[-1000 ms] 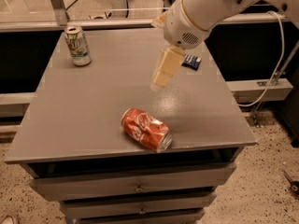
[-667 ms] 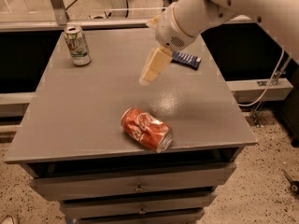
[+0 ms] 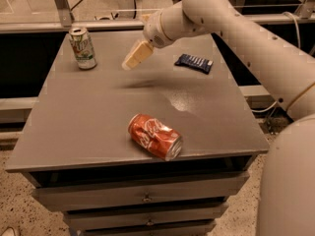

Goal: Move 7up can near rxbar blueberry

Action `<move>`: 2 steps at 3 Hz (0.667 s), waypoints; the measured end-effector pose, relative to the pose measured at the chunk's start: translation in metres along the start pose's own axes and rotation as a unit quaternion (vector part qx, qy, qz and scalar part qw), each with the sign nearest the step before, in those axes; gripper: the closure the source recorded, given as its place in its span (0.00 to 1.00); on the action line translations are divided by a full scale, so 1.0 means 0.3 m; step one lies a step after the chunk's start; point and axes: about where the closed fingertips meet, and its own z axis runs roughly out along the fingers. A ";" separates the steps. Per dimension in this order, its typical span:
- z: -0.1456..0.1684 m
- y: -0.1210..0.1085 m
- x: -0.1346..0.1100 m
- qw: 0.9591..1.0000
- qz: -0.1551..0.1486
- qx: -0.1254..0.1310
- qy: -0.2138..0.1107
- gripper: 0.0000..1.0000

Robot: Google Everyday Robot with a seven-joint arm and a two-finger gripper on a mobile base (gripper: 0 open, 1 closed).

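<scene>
Quick head count: one 7up can (image 3: 82, 48), one rxbar blueberry (image 3: 194, 63), one squashed red cola can (image 3: 155, 136), and one gripper (image 3: 135, 57) on the end of one big white arm (image 3: 236, 28).

The gripper hangs above the far half of the table (image 3: 88, 112), tilted down toward the left of the picture and not touching anything. It shows as a single cream wedge from this angle, but it's spread wide open. Nothing is in it. A faint shadow (image 3: 140, 84) sits on the tabletop just under it.

Going from the gripper:
- The 7up can stands upright off to its left in the picture, near the far left corner, with a clear gap between them.
- The rxbar blueberry lies flat off to its right, near the far right edge, so it's well apart from the 7up can with the gripper between the two.
- The cola can is on its side, dented, toward the near edge and below the gripper in the picture.

The surface is a plain matte grey top with drawers (image 3: 147, 198) stacked underneath. Speckled floor (image 3: 19, 195) all round, a metal rail (image 3: 64, 26) along the back, and a pale cable (image 3: 294, 23) on the right behind the arm.
</scene>
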 end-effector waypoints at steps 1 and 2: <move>0.112 -0.034 -0.066 0.999 0.026 -0.002 -0.043 0.00; 0.204 -0.008 -0.151 0.996 0.048 -0.019 -0.076 0.00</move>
